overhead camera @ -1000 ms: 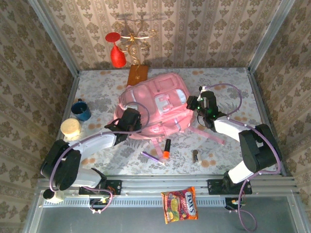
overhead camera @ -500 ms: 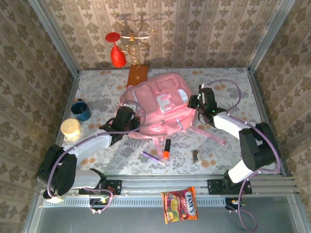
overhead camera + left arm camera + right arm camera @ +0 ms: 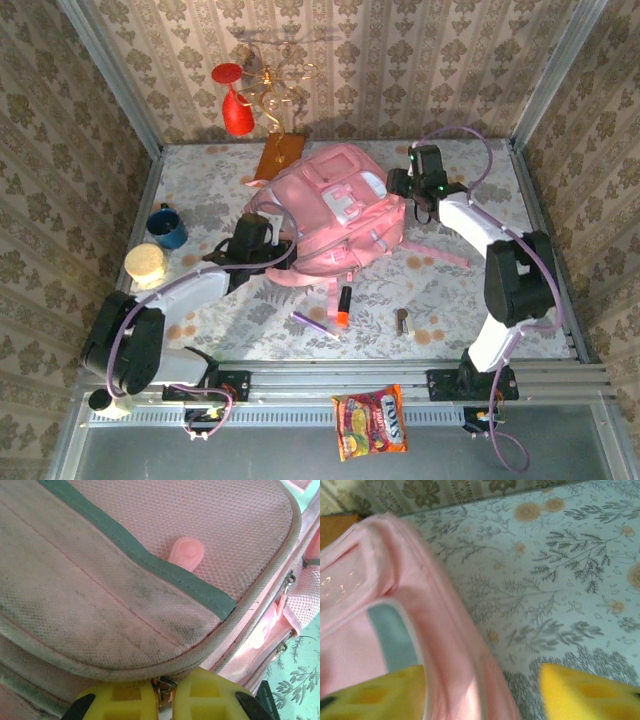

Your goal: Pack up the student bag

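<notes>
Looking down, I see the student bag (image 3: 335,215) in the middle. My left gripper (image 3: 167,690) pinches its near-left edge, jaws half cut off. My right gripper (image 3: 482,692), blurry, has jaws spread around its far-right rim. Bare table (image 3: 480,300) lies right.

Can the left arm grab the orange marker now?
Probably not yet: the left arm has its jaws shut on the student bag. The orange marker lies uncovered nearby, reachable after letting go.

mug (image 3: 166,228) left of student bag (image 3: 335,215)
</notes>
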You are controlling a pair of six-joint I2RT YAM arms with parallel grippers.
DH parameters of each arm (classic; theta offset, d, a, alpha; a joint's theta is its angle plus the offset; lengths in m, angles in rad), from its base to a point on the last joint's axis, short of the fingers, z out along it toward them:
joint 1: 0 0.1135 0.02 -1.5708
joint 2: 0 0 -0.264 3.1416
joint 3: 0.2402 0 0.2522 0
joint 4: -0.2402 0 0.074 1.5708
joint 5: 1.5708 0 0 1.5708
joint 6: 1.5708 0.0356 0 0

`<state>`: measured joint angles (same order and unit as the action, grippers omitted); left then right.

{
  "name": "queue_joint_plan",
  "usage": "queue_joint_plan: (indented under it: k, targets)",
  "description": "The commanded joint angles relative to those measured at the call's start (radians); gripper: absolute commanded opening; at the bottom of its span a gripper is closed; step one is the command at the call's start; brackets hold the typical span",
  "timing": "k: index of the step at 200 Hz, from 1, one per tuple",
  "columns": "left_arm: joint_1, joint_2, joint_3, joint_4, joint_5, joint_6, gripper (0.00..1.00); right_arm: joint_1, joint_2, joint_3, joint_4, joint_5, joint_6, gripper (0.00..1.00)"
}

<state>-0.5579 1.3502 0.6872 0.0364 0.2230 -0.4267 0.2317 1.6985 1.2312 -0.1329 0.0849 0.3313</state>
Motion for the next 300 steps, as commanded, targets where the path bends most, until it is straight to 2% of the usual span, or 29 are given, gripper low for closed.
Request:
queue_joint_plan:
  k: [1, 15, 27, 47, 74, 102, 108, 116, 141, 154, 184, 215, 242, 260, 282, 300]
  targets:
    - [-0.046, 0.006, 0.069, 0.042, 0.015, -0.046, 0.0, 0.048, -0.155, -0.093, -0.112, -0.021, 0.017, 0.78]
    - [-0.06, 0.006, 0.07, 0.046, 0.0, -0.06, 0.0, 0.082, -0.238, -0.204, -0.068, -0.103, 0.102, 0.87]
    - [-0.072, 0.006, 0.076, 0.047, -0.009, -0.068, 0.0, 0.125, -0.281, -0.294, -0.008, -0.167, 0.183, 0.9]
    - [-0.089, 0.008, 0.09, 0.047, -0.017, -0.075, 0.0, 0.194, -0.329, -0.422, 0.073, -0.155, 0.311, 0.92]
    - [-0.109, 0.018, 0.116, 0.043, -0.01, -0.074, 0.0, 0.233, -0.353, -0.544, 0.161, -0.043, 0.431, 0.95]
    - [-0.123, 0.023, 0.139, 0.042, 0.003, -0.067, 0.0, 0.233, -0.239, -0.583, 0.336, -0.113, 0.522, 0.93]
    - [-0.123, 0.024, 0.143, 0.04, 0.008, -0.065, 0.0, 0.233, -0.207, -0.578, 0.383, -0.14, 0.528, 0.89]
    - [-0.123, 0.026, 0.147, 0.032, 0.011, -0.058, 0.0, 0.227, -0.173, -0.573, 0.442, -0.17, 0.533, 0.78]
    - [-0.113, 0.022, 0.161, -0.056, 0.011, 0.013, 0.0, 0.175, -0.129, -0.567, 0.517, -0.166, 0.523, 0.23]
    - [-0.094, 0.023, 0.167, -0.117, 0.023, 0.059, 0.0, 0.135, -0.137, -0.583, 0.526, -0.145, 0.523, 0.0]
    - [-0.033, 0.018, 0.165, -0.224, 0.074, 0.161, 0.0, 0.014, -0.187, -0.614, 0.523, -0.14, 0.505, 0.0]
    - [0.02, 0.016, 0.165, -0.257, 0.079, 0.223, 0.0, -0.07, -0.207, -0.575, 0.459, -0.14, 0.443, 0.0]
    - [0.033, 0.037, 0.176, -0.244, 0.011, 0.254, 0.0, -0.104, -0.131, -0.447, 0.331, -0.175, 0.34, 0.0]
    - [0.023, 0.049, 0.191, -0.201, 0.064, 0.241, 0.0, -0.147, -0.045, -0.325, 0.206, -0.205, 0.281, 0.0]
    - [-0.018, 0.08, 0.23, -0.118, 0.114, 0.176, 0.0, -0.194, 0.033, -0.205, 0.113, -0.256, 0.245, 0.2]
    - [-0.052, 0.13, 0.304, -0.097, 0.097, 0.12, 0.0, -0.195, 0.011, -0.18, 0.063, -0.262, 0.229, 0.43]
